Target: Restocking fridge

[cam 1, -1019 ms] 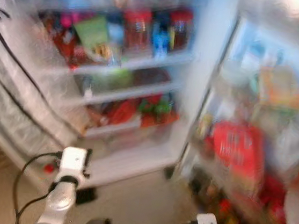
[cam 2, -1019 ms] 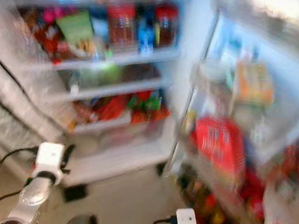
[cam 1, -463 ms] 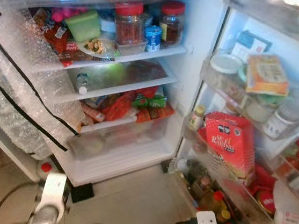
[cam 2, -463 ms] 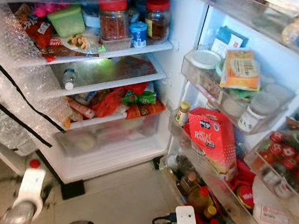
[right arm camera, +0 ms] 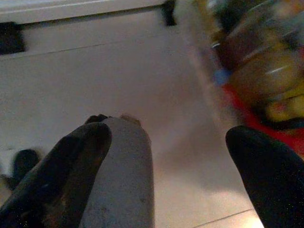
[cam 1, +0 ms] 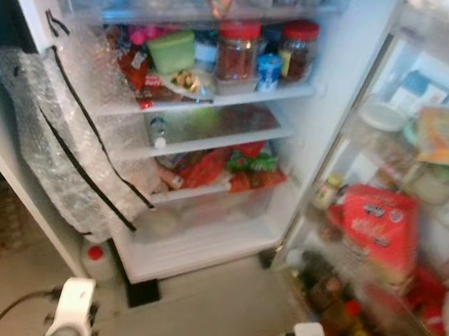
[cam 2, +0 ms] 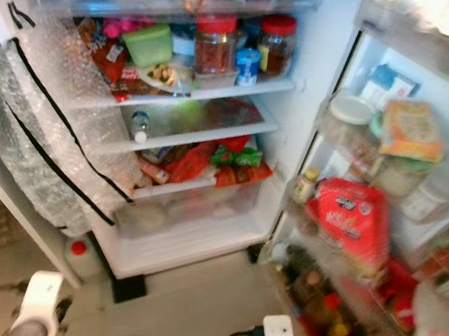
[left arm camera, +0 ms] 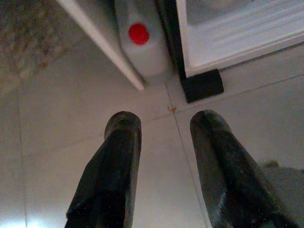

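Fridge (cam 2: 200, 238) open ahead | both jaws low, spread, empty over floor (left arm camera: 71, 142)

Silver arms with white wrist blocks (cam 2: 41, 293) — thin black cables — long, rounded black fingers (left arm camera: 111, 175)

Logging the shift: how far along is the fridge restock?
Done: the fridge stands open, shelves and door bins already hold jars and packets. In hand: nothing; left gripper and right gripper are open over the floor. Left: picking up and shelving items.
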You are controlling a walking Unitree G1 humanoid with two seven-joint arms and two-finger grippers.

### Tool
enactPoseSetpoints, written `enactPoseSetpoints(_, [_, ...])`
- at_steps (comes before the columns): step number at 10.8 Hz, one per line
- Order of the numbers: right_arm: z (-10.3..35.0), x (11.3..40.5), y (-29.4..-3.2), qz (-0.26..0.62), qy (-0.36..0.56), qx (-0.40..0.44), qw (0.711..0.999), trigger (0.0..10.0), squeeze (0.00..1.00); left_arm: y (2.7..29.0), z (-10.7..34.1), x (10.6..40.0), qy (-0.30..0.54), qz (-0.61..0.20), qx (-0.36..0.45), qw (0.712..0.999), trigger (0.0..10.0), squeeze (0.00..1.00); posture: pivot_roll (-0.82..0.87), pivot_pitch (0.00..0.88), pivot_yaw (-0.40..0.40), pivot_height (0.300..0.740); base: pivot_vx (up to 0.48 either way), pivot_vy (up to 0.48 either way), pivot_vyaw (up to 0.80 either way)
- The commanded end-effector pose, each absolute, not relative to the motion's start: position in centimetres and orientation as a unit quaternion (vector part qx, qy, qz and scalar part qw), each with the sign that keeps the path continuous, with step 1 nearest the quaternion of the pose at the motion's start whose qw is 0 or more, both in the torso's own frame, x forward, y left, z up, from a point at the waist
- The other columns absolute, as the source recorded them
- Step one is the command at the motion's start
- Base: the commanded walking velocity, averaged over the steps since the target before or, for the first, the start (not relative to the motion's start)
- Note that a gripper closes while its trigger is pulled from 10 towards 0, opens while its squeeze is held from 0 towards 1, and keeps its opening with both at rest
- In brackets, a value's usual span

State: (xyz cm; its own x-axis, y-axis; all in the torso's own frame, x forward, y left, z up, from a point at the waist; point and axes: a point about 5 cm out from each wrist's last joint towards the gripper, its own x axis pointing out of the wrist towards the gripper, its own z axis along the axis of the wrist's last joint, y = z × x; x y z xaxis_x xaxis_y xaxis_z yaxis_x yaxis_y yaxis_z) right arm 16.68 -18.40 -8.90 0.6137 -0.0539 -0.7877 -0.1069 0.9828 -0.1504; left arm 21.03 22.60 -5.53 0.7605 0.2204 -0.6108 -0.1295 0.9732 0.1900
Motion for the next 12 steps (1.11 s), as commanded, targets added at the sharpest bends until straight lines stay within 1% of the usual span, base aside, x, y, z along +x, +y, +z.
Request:
enactPoseSetpoints(1, [-10.2, 13.76, -18.34, 0.023, 0.493, -0.092, 0.865, 10.0, 0.0, 22.65, -5.73, 20.72, 0.34, 0.089, 0.076, 0.933, 10.0, 0.0, -0.09, 0.036, 0.047, 0.639, 0.0, 0.36, 0.0])
enactPoseSetpoints(8, [-10.32, 13.36, -18.76, 0.003, 0.503, -0.073, 0.861, 10.0, 0.0, 22.69, -5.84, 20.58, 0.346, 0.08, 0.08, 0.931, 10.0, 0.0, -0.09, 0.017, 0.057, 0.639, 0.0, 0.33, 0.0])
enactPoseSetpoints(12, [-10.42, 13.04, -18.98, -0.004, 0.509, -0.066, 0.858, 10.0, 0.0, 23.07, -6.0, 20.13, 0.351, 0.078, 0.086, 0.929, 10.0, 0.0, -0.09, 0.0, 0.065, 0.639, 0.0, 0.0, 0.0])
